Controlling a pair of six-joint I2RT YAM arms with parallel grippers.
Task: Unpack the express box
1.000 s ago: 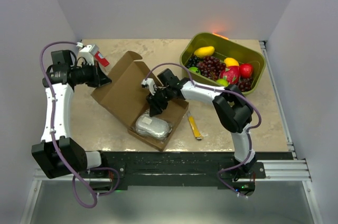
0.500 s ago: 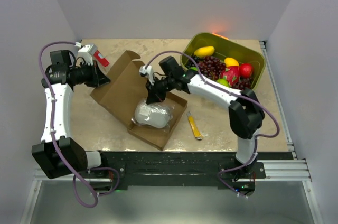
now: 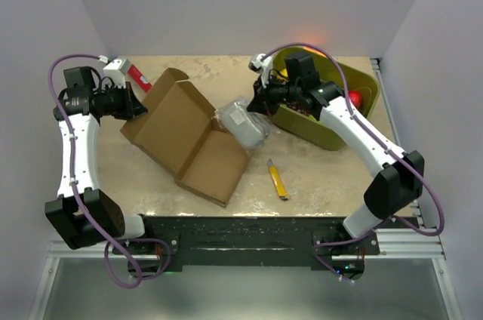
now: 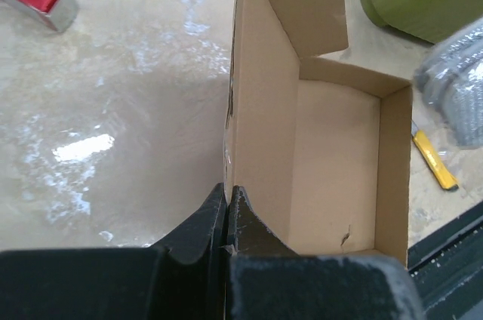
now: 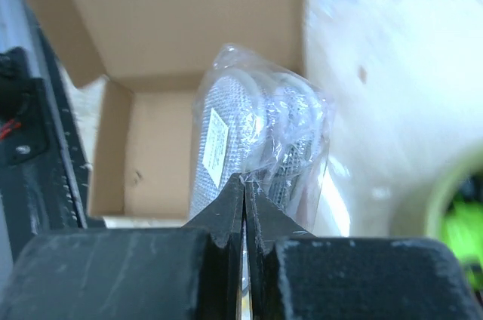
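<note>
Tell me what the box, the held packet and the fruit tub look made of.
The express box: plain brown cardboard, matte, creased at its folds. The packet: clear glossy plastic film, crinkled and glaring, over something pale grey I cannot identify. The tub: probably moulded plastic, smooth olive green, rounded corners.
</note>
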